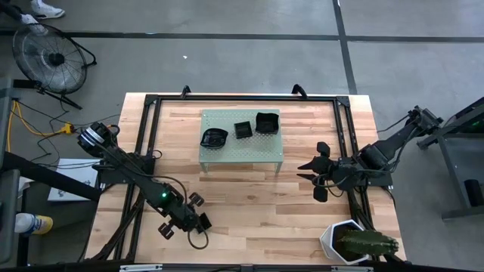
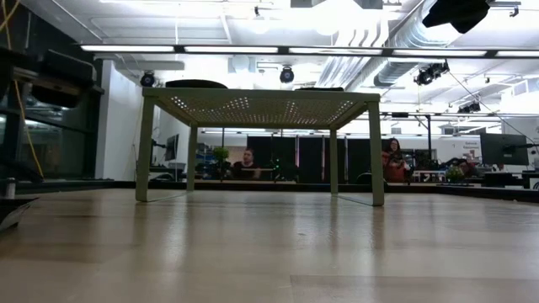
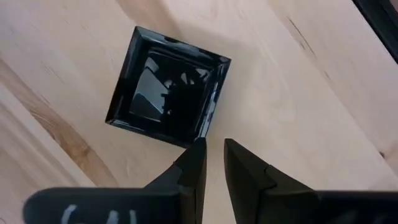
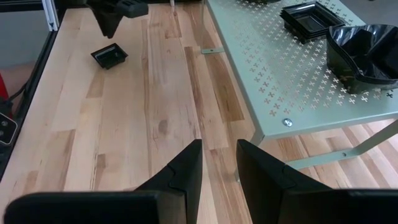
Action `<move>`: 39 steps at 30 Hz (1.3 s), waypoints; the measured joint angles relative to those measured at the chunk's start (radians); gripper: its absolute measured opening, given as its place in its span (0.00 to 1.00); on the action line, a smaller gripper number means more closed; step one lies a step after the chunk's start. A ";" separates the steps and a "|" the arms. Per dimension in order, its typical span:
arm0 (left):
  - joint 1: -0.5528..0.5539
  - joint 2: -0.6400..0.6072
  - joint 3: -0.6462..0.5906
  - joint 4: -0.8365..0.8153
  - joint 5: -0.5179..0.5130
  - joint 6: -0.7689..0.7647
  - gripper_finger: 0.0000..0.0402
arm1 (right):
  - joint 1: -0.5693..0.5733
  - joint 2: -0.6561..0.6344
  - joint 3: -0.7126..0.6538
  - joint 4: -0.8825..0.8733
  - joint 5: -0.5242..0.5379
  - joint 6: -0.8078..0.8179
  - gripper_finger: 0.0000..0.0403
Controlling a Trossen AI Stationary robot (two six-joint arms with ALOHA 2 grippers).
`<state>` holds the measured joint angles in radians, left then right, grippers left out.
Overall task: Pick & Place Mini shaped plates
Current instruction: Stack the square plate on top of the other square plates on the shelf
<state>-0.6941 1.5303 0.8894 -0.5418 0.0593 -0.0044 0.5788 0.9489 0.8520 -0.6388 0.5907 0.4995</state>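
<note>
A square glossy black plate (image 3: 168,93) lies flat on the wooden table near its near left corner; it also shows in the right wrist view (image 4: 110,56). My left gripper (image 3: 212,149) hangs just above it, over one corner, with its fingers a narrow gap apart, touching nothing. Three more black plates rest on the pale green perforated stand (image 1: 249,155): a wavy-edged plate (image 1: 214,138), a small square plate (image 1: 243,130) and a larger plate (image 1: 265,122). My right gripper (image 4: 219,149) waits right of the stand, slightly open and holding nothing.
The stand (image 2: 261,101) is at the far middle of the table. A white hexagonal pot (image 1: 340,240) with a plant sits at the near right corner. A black frame (image 1: 147,128) runs along the table's edges. Bare wood lies between the stand and the near edge.
</note>
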 joint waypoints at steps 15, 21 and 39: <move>-0.002 0.000 0.000 0.107 -0.148 0.137 0.13 | 0.000 0.000 0.000 -0.001 -0.001 0.001 0.23; -0.018 0.000 0.000 0.139 -0.148 0.139 0.14 | 0.000 0.000 0.000 -0.001 -0.003 0.001 0.23; -0.107 0.126 0.000 0.139 -0.211 0.254 0.41 | 0.000 0.000 0.000 -0.002 0.000 0.017 0.23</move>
<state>-0.8012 1.6565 0.8894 -0.4026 -0.1520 0.2494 0.5787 0.9485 0.8520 -0.6411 0.5903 0.5165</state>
